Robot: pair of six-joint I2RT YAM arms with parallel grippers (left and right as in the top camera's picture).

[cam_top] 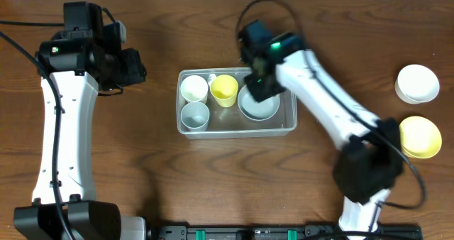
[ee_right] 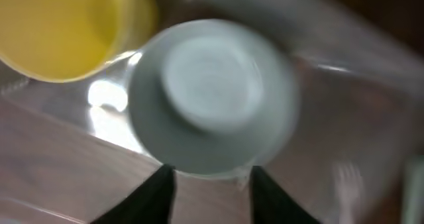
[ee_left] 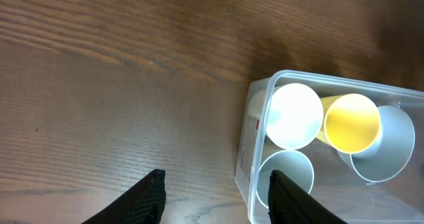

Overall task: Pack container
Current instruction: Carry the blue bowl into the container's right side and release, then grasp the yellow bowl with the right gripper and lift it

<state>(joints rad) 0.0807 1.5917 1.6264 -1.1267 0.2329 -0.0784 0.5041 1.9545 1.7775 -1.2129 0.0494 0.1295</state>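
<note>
Table (cam_top: pixel 142 162) edge on the right carries a yellow bowl (cam_top: pixel 421 136), nearest of all. Past it, at the table's middle, sits the container (cam_top: pixel 236 131), long side facing the arms. A grey cup (cam_top: pixel 195 115) stands in its near left corner. Behind that a white cup (cam_top: pixel 194 89) fills the far left corner, with a yellow cup (cam_top: pixel 224 89) just beside it along the far wall. A grey bowl (cam_top: pixel 257 106) lies right of the cups. The right gripper (ee_right: pixel 211 194) hangs over that bowl's rim with fingers parted. They do not touch it. Farther back, a white bowl (cam_top: pixel 417 82) sits by the right edge. The left gripper (ee_left: pixel 218 197) hovers left of the container, half spread and holding nothing.
</note>
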